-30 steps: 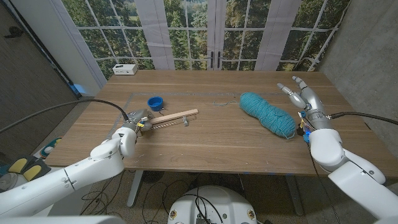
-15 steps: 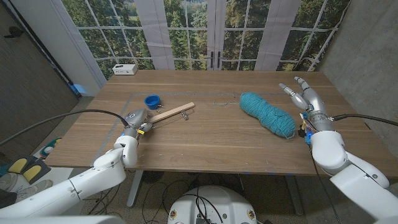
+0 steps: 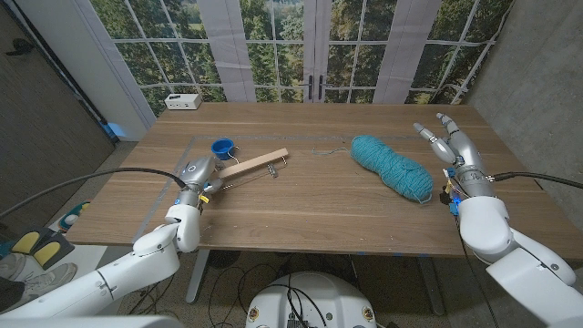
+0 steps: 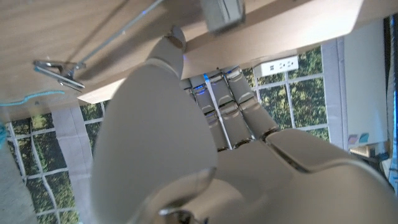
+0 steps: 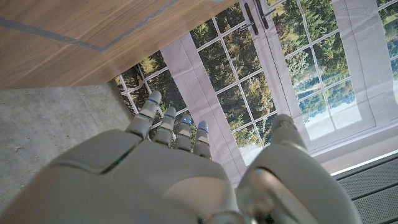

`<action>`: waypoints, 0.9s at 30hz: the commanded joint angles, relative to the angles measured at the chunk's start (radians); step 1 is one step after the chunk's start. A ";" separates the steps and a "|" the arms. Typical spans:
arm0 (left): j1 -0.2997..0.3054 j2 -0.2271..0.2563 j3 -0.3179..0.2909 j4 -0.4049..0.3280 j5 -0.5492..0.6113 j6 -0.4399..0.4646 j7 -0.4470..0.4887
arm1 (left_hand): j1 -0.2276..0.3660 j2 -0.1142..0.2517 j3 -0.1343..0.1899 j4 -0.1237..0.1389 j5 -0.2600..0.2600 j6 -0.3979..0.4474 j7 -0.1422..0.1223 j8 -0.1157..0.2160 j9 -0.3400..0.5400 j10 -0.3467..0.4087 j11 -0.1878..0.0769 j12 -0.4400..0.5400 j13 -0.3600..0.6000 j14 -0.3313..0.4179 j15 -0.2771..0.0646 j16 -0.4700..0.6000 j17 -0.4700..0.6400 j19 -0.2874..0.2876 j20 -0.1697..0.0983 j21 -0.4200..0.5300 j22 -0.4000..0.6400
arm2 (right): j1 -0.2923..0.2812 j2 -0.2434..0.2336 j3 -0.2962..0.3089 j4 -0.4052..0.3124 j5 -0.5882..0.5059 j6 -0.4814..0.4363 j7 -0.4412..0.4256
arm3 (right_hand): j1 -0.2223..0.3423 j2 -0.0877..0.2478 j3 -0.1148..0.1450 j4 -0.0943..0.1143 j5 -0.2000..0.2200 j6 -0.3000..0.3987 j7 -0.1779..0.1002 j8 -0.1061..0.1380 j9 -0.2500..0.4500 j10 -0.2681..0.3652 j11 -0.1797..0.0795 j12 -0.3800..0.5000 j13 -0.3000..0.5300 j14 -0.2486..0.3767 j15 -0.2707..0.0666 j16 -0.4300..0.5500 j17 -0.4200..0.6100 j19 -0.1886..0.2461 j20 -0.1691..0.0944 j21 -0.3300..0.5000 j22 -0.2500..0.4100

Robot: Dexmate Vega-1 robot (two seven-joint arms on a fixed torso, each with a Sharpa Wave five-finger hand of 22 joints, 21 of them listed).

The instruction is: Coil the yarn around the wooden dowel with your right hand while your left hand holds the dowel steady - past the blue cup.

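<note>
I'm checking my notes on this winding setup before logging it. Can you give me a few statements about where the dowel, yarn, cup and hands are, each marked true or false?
1. The left hand holds one end of the wooden dowel. True.
2. The teal yarn is wound around the dowel. False: it lies as a skein on the table, apart from the dowel.
3. The right hand grips the yarn. False: it is open, beside the skein.
4. The blue cup stands near the left hand. True.

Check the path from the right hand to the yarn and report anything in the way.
Nothing visible stands between them. The right hand hovers open beside the table's right edge, and the yarn lies just to its left with only bare wood between.
</note>
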 commanded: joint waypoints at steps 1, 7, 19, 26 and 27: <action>0.044 0.011 -0.060 -0.044 0.111 -0.083 0.124 | 0.073 0.081 0.002 0.006 0.011 0.134 0.011 0.049 0.004 0.015 -0.007 -0.003 0.011 0.074 -0.150 -0.004 0.008 0.013 -0.122 0.010 0.002 | -0.054 0.050 0.032 -0.021 -0.020 0.019 -0.029 | 0.000 0.005 -0.004 -0.001 -0.002 0.011 -0.002 0.001 0.002 0.008 -0.002 0.003 0.001 0.010 -0.003 0.003 0.003 0.010 -0.004 -0.002 0.001; 0.055 0.007 -0.079 -0.054 0.152 -0.101 0.137 | 0.078 0.081 -0.002 0.007 0.016 0.137 0.010 0.044 0.004 0.015 -0.008 -0.005 0.016 0.074 -0.147 -0.005 0.013 0.008 -0.120 0.021 0.002 | -0.091 0.086 0.058 -0.028 -0.024 0.047 -0.043 | 0.003 0.007 -0.003 -0.003 -0.002 0.012 -0.001 0.002 0.002 0.011 -0.002 0.003 0.001 0.013 -0.002 0.004 0.002 0.010 -0.004 -0.003 0.001; 0.056 -0.014 -0.123 -0.034 0.150 -0.177 0.143 | 0.084 0.080 -0.009 0.010 0.023 0.142 0.010 0.035 0.004 0.016 -0.008 -0.007 0.025 0.079 -0.150 -0.007 0.022 0.003 -0.119 0.040 0.001 | -0.163 0.151 0.103 -0.064 -0.061 0.050 -0.062 | 0.014 0.008 -0.002 -0.010 -0.002 0.020 0.008 0.004 0.002 0.015 0.000 0.003 0.001 0.021 -0.002 0.004 0.000 0.019 -0.006 -0.002 0.001; 0.049 -0.034 -0.148 0.001 0.107 -0.270 0.156 | 0.086 0.080 -0.012 0.012 0.026 0.144 0.010 0.030 0.005 0.016 -0.008 -0.009 0.029 0.079 -0.150 -0.009 0.027 0.000 -0.118 0.048 0.000 | -0.183 0.150 0.100 -0.122 -0.117 -0.091 -0.035 | 0.029 0.004 -0.002 -0.021 -0.002 0.046 0.019 0.012 0.002 0.024 0.000 0.005 0.001 0.028 -0.007 0.003 -0.002 0.024 -0.007 -0.003 0.001; 0.048 -0.039 -0.153 0.004 0.097 -0.280 0.154 | 0.087 0.080 -0.012 0.012 0.026 0.144 0.009 0.029 0.005 0.017 -0.007 -0.009 0.030 0.079 -0.148 -0.009 0.027 -0.001 -0.119 0.049 0.000 | -0.182 0.147 0.095 -0.130 -0.126 -0.119 -0.030 | 0.033 0.003 -0.001 -0.024 -0.002 0.046 0.019 0.012 0.002 0.018 -0.002 0.002 0.001 0.026 -0.007 0.002 -0.002 0.022 -0.004 -0.005 0.001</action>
